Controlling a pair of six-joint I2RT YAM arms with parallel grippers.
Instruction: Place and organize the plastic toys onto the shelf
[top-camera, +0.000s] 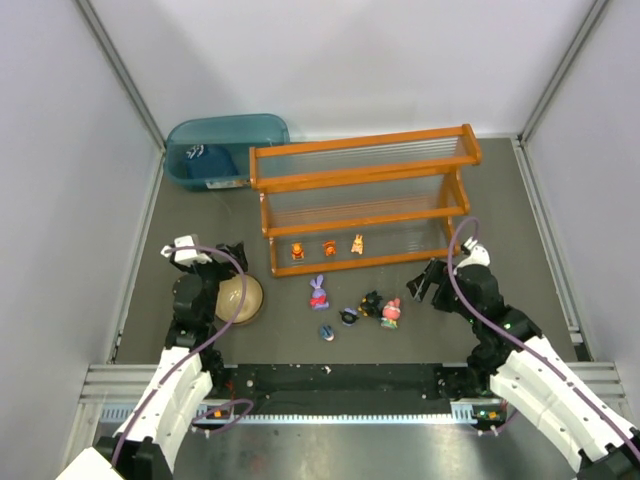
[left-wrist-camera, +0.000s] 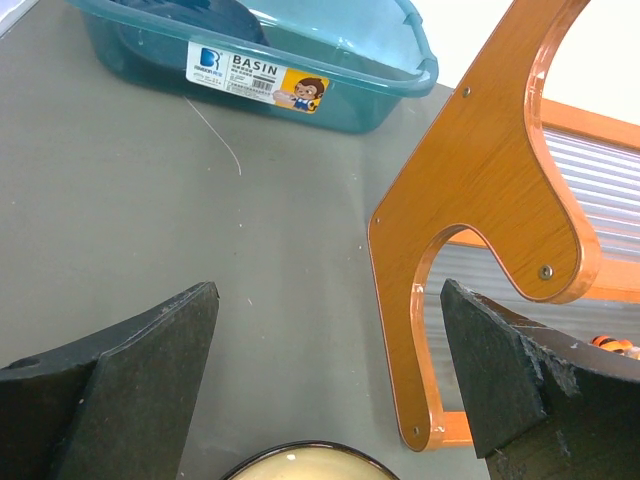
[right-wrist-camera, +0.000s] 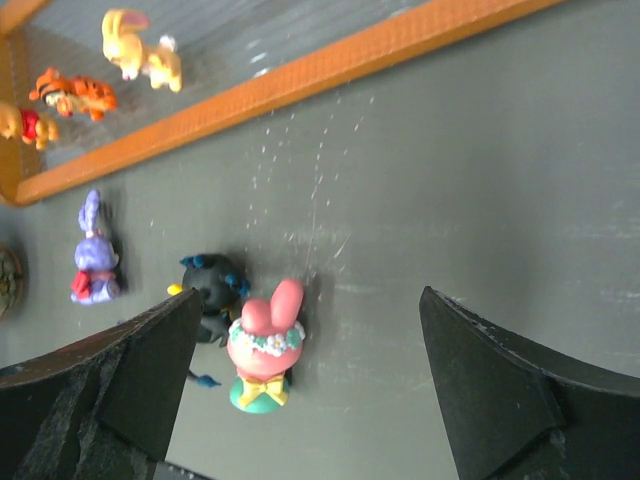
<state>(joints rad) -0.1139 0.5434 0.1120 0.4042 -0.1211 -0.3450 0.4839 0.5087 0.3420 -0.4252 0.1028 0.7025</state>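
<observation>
The right gripper (right-wrist-camera: 310, 330) stands wide open and empty, the pink toy (right-wrist-camera: 262, 345) low in the centre of its wrist view. The left gripper (left-wrist-camera: 328, 300) is wide and empty too. The black toy (right-wrist-camera: 210, 290) sits just beside the pink one, so closing may catch both or topple them short of the shelf (right-wrist-camera: 300, 80).

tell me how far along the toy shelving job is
Done: three orange and tan figurines stand on the shelf's lower tier. In hand: nothing gripped; the open right end effector hovers by the pink bunny, and the left end effector is open near the bowl. Left: the pink bunny, black figurine, purple bunny and small dark-blue figurine sit on the table.
</observation>
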